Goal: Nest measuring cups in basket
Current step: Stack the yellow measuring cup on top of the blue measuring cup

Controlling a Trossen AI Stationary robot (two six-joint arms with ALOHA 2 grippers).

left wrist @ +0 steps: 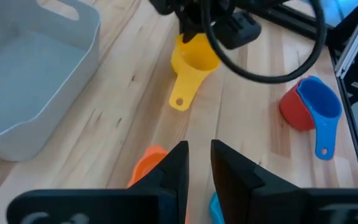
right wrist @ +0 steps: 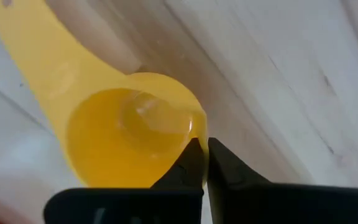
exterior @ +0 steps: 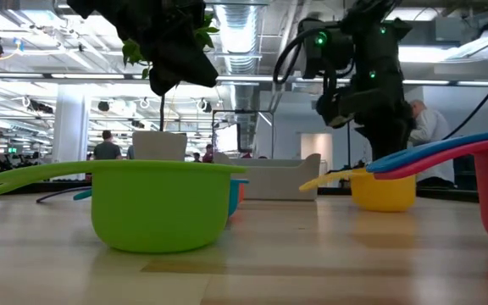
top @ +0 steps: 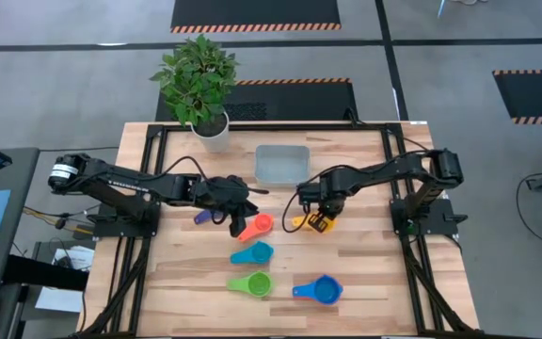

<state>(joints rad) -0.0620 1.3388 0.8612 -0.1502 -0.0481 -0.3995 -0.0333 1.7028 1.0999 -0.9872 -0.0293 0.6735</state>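
The yellow cup (top: 299,222) stands on the table in front of the basket (top: 281,164), and my right gripper (top: 318,220) is shut on it. My left gripper (top: 241,217) hovers over the table's middle, open by a narrow gap (left wrist: 199,163) with nothing between its fingers. The orange cup (top: 258,226) lies just beside it and the dark blue cup (top: 202,217) sits under its wrist. Nearer the front edge lie the light blue cup (top: 252,252), the green cup (top: 252,282), and the blue cup nested in the red one (top: 319,290). My right gripper (right wrist: 205,152) pinches the yellow cup's bowl wall at the rim (right wrist: 195,126), on the side away from the handle (right wrist: 23,37). One finger is inside the bowl and one outside. The fingers come from above, pointing down. The cup stands upright (exterior: 384,190), its bottom seemingly on the table.
A white pot with a green plant (top: 200,89) stands at the far edge, left of the basket. The basket is empty (left wrist: 23,74). Bare wood lies to the right of the yellow cup and along the table's left side. People show in the room beyond (exterior: 426,135).
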